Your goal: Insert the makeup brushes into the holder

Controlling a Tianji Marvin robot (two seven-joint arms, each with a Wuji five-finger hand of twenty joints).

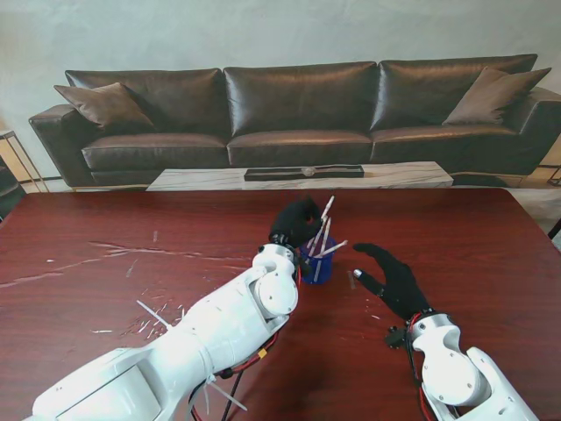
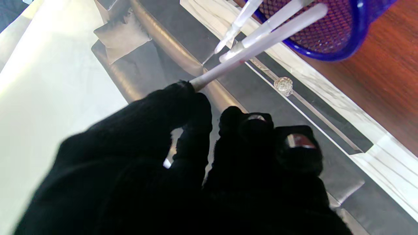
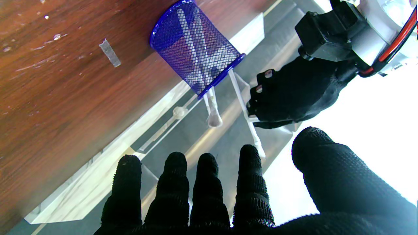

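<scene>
Blue mesh holder receives a brush pinched by the left hand; right hand spread idle; best released once seated

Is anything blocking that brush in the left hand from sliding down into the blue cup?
Nothing visible blocks it. The left hand pinches one brush whose far end already sits inside the blue mesh cup, beside other brushes. The right hand hovers open, apart from the cup.
</scene>
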